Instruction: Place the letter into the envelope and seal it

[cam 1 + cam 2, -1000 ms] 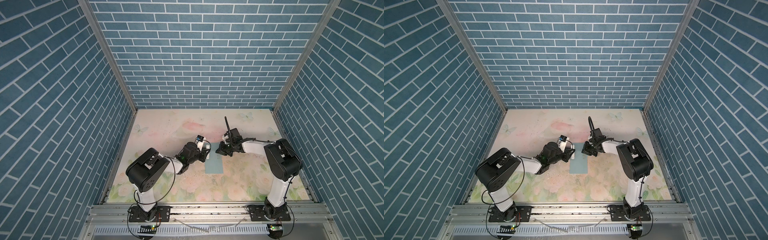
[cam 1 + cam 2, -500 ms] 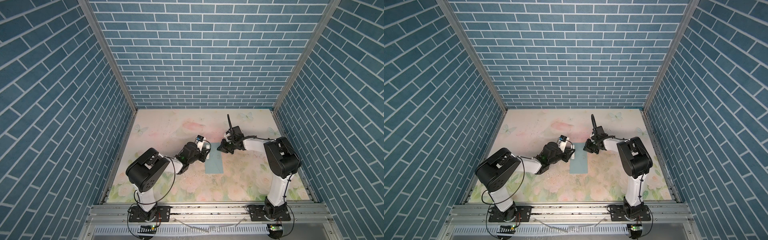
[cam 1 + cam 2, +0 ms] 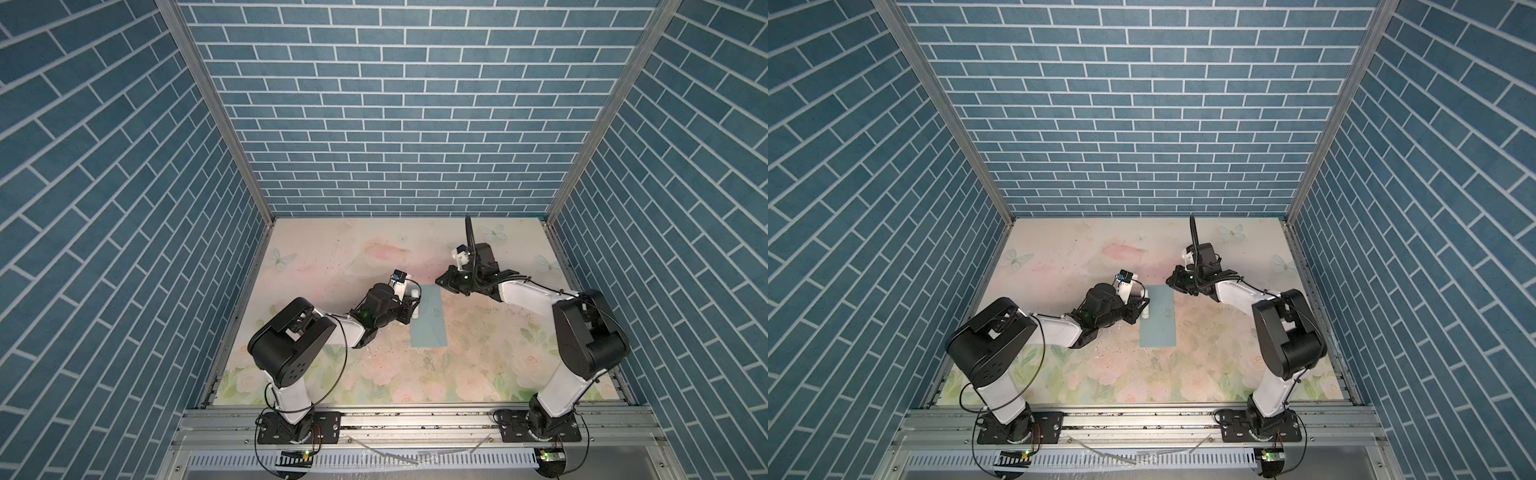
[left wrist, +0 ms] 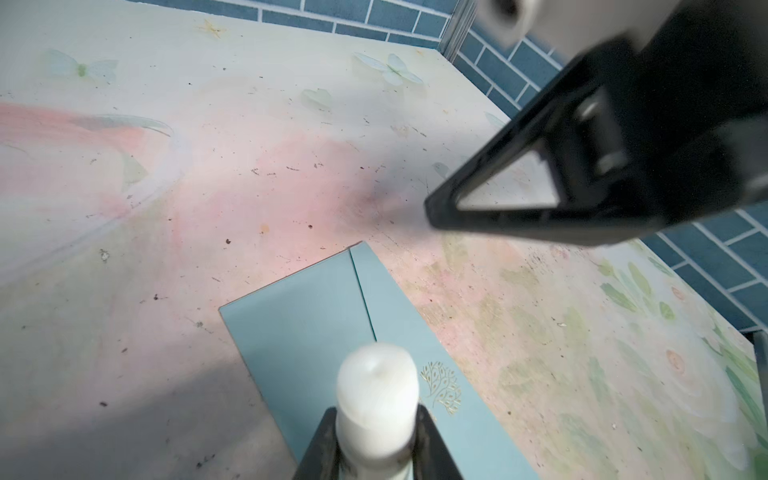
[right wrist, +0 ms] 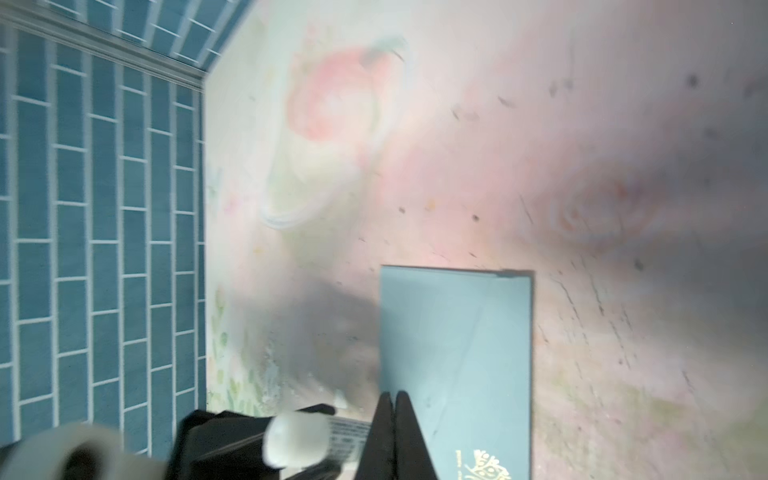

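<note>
The teal envelope (image 3: 428, 318) (image 3: 1158, 320) lies flat and lengthwise mid-table, its flap folded down and a small gold emblem (image 4: 442, 386) on it. My left gripper (image 3: 409, 309) (image 4: 376, 419) is shut on a white glue stick (image 4: 376, 390) (image 3: 414, 305), whose tip hangs over the envelope's left edge. My right gripper (image 3: 439, 281) (image 5: 395, 399) hovers just off the envelope's (image 5: 457, 353) far right corner, jaws together and holding nothing. The letter is out of view.
The floral table mat (image 3: 353, 257) is scuffed and speckled. Blue brick walls (image 3: 395, 124) close in the back and both sides. A metal rail (image 3: 415, 419) with both arm bases runs along the front edge.
My right gripper has drawn back from the envelope's far end toward the rear of the table. The left arm and the envelope have not moved.
</note>
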